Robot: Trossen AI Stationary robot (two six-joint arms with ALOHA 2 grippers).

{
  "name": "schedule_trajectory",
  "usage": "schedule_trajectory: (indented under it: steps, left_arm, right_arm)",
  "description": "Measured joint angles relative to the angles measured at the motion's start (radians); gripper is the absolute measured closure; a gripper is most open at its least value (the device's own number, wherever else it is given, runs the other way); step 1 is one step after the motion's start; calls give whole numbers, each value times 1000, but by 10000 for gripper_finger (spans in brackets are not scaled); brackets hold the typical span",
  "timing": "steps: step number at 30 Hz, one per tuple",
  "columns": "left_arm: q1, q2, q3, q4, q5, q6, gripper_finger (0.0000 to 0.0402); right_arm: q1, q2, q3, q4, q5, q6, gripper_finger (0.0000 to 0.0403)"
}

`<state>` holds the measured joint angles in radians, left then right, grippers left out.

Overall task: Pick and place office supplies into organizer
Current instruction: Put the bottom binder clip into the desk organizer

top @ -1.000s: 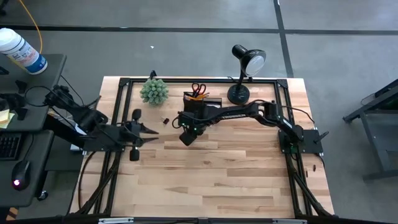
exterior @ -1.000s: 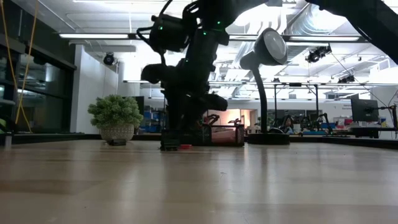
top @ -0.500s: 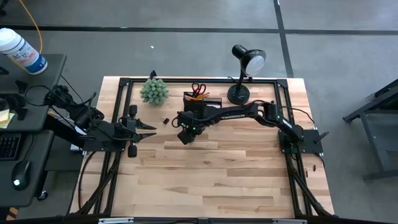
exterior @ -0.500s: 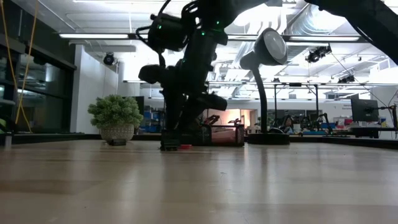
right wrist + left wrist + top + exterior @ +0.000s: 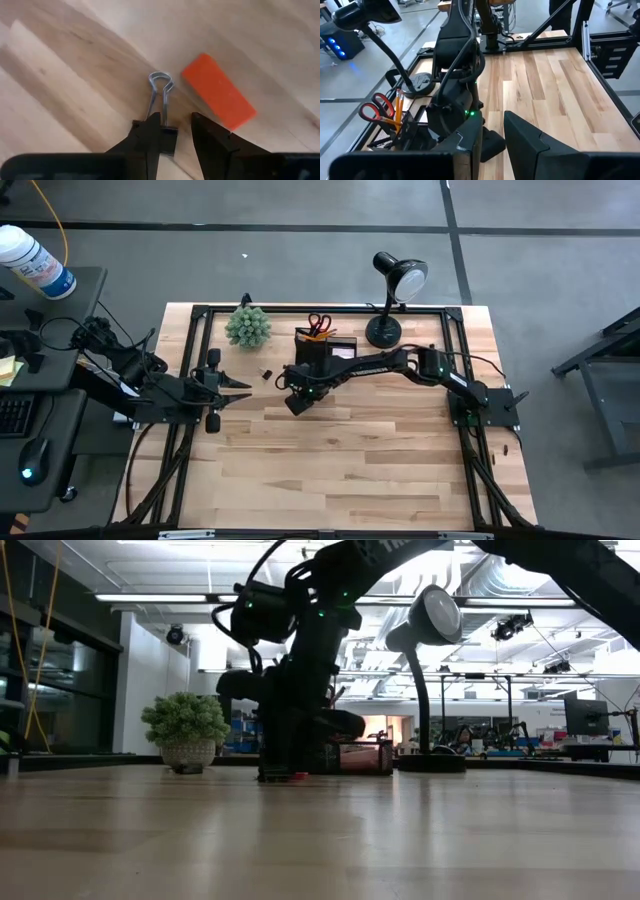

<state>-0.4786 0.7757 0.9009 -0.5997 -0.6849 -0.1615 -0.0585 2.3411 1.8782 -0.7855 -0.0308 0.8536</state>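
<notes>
A small black binder clip [image 5: 161,100] with silver wire handles lies flat on the wood. An orange eraser block [image 5: 218,91] lies beside it. My right gripper [image 5: 176,132] points steeply down over the clip and is open. The clip's black body is in the gap, close to one finger. In the high view this gripper [image 5: 296,385] hides the clip, just in front of the black organizer [image 5: 325,345], which holds red-handled scissors [image 5: 319,322] and orange pencils. My left gripper [image 5: 492,137] waits open at the table's left [image 5: 228,386]. My right gripper has one finger [image 5: 147,134] right against the binder clip's black body [image 5: 169,136], and I cannot tell whether it touches. The other finger stands apart from the clip. The fingers come from above, and the clip lies on the table.
A small dark bit [image 5: 267,373] lies on the table to the left of my right gripper. A green spiky plant ball [image 5: 247,327] stands at the far left and a black desk lamp [image 5: 390,290] at the far right of the organizer. Bare wood stretches toward the near edge.
My right gripper has sunk toward the table over the clip and has rolled a little about its own line.
</notes>
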Motion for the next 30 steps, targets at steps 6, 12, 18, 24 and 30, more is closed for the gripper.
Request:
schedule_trajectory:
  steps: [6, 12, 18, 24, 30]
  left_arm:
    - [0, 1, 0, 0, 0, 0, 332]
    - [0, 1, 0, -1, 0, 0, 332]
    - [0, 1, 0, -3, -16, 0, 332]
    - [0, 1, 0, -14, -16, 0, 332]
    - [0, 1, 0, -41, -16, 0, 332]
  right_arm:
    - [6, 20, 3, 5, -2, 3, 300]
    - [21, 29, 4, 0, 17, -21, 328]
    - [26, 31, 3, -14, 31, -52, 374]
    - [25, 33, 3, -52, 22, -102, 398]
    - [24, 21, 2, -49, -6, -122, 402]
